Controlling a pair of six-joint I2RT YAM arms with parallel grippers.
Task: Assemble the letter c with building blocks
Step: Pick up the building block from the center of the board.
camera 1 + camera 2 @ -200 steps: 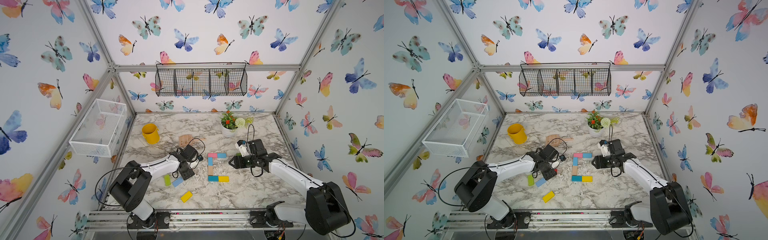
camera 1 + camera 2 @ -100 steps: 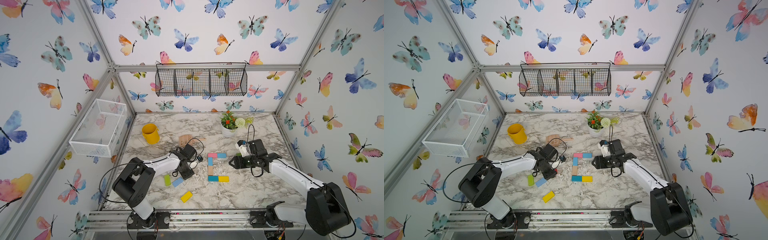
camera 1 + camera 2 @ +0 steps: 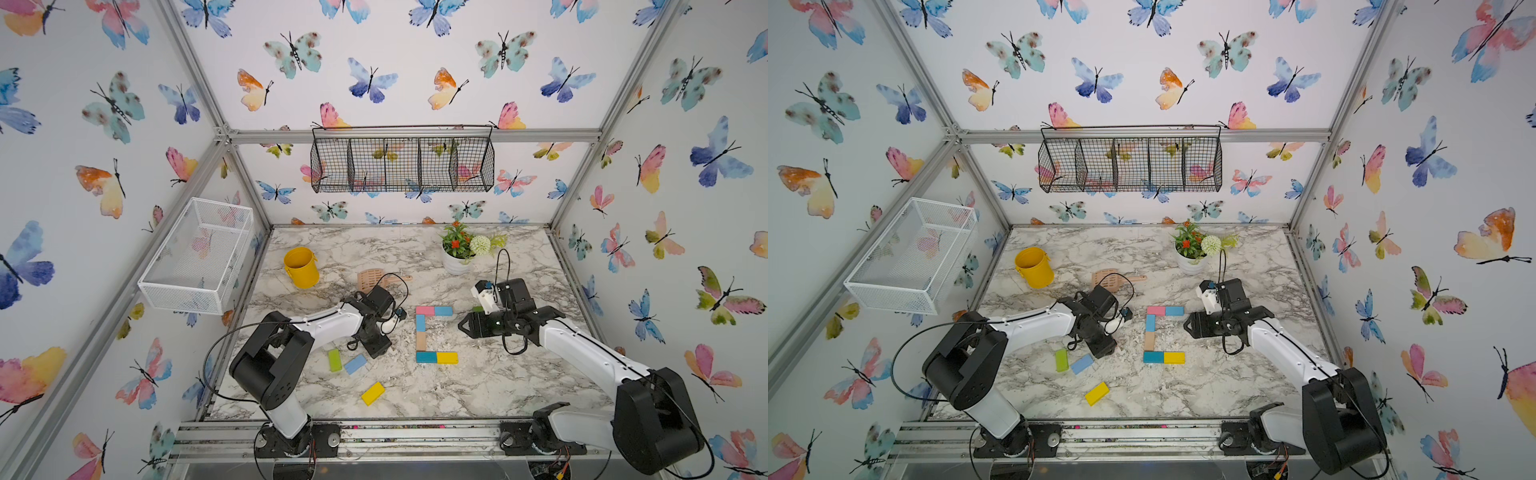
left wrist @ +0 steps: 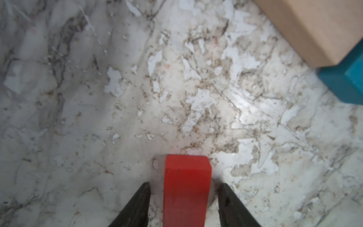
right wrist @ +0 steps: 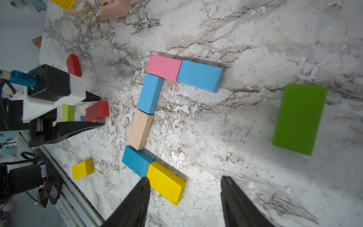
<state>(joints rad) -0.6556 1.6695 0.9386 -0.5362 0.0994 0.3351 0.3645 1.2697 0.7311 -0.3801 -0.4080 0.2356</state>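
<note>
Left gripper [image 4: 184,183] is sitting low over a small red painted wooden block [image 4: 187,171], jaws spread, with a strip of tabletop showing on both sides of it. It's straddling, not clamping, and nothing is being lifted. Red block is lying flat on the white-and-brown marble tabletop [image 3: 478,386] outside the C-shaped row of flat painted wooden blocks [image 3: 420,323], on its spine side, near the plain tan wooden block [image 5: 140,129] but clearly apart from it. Versus the top views from a second ago, the block layout isn't changing. The C is reading the same: pink plus light blue on one bar, light blue and tan down the spine, teal plus yellow on the other bar. Right arm isn't moving, and the left wrist is staying put beside the spine while its upper links are shifting slightly. My read: the letter isn't progressing in this last second, and the left arm is still working a grasp that isn't secured yet. The C is already looking complete, so the red one is looking like an extra or an extension, can't tell which. Right gripper [image 5: 184,178] is hanging open and empty over the mouth side of the C, just off the yellow end block [image 5: 167,182]. A loose green block [image 3: 334,360], a loose light blue block [image 3: 355,364] and a loose yellow block [image 3: 372,393] are lying farther out on the spine side. A second green block [image 5: 299,119] is lying beyond the mouth.
</note>
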